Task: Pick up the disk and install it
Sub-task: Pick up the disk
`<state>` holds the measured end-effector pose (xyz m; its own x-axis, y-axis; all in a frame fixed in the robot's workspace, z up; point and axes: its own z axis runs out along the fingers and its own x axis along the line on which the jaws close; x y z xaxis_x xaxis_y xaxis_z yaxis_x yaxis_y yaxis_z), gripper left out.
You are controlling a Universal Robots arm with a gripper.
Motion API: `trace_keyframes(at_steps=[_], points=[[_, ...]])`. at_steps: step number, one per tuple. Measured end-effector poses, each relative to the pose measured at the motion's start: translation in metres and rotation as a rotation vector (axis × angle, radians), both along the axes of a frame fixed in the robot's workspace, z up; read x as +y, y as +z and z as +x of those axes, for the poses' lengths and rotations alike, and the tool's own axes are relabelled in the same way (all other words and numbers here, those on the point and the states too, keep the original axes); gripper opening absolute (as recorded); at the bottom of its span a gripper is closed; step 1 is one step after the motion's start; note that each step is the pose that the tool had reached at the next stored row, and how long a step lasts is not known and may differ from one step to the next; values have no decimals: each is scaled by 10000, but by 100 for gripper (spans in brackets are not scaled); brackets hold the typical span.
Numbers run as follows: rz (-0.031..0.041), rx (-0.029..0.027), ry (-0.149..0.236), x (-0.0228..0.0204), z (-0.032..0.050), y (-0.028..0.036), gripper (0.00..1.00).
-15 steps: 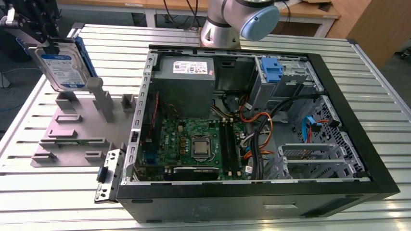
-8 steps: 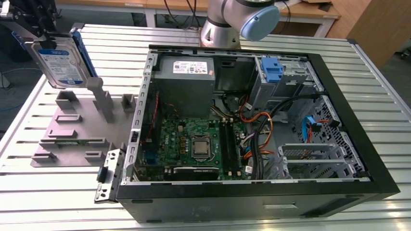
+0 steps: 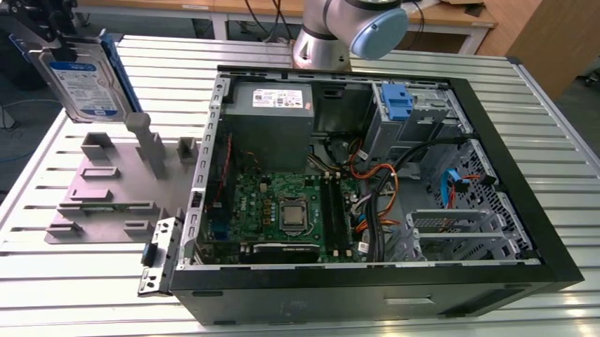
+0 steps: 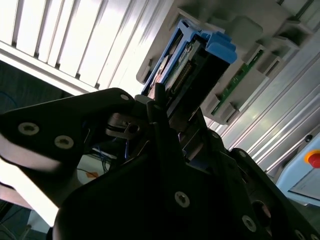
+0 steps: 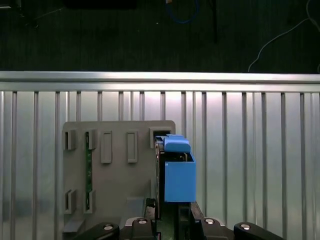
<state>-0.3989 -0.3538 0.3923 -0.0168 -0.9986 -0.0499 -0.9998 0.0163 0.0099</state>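
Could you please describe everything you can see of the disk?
The disk is a flat silver-metal drive with a white-and-blue label, framed by a blue plastic bracket. It hangs upright, clamped at its upper end by the gripper, above the grey stand beside the open computer case.

- disk [image 3: 83, 78]: bare silver metal with a dull sheen; label glossy, white and blue.
- bracket [image 5: 178, 172] on it: blue plastic, smooth, near matt.
- gripper [image 4: 172, 112]: black, matt, smooth body with bright metal screw heads.
- worktop [image 3: 535, 91]: ribbed pale metal, brushed, giving soft glare.
- stand [image 3: 108, 186]: grey plastic, matt, even.
- computer case [image 3: 375, 284]: outer frame black and matt; inside is bare grey sheet metal, punched with holes.
- power supply [image 3: 267, 123]: grey metal with a white paper sticker.
- motherboard [image 3: 281, 203]: green, slight gloss.
- cables [image 3: 380, 189]: orange and black plastic sheathing.
- arm [image 3: 324, 28]: smooth silver metal with a pale blue glossy cap.
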Motion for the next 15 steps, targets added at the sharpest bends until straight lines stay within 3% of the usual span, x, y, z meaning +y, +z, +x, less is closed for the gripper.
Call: trace_keyframes(at_steps=[15], points=[[0, 0, 0, 11, 0, 402, 35]])
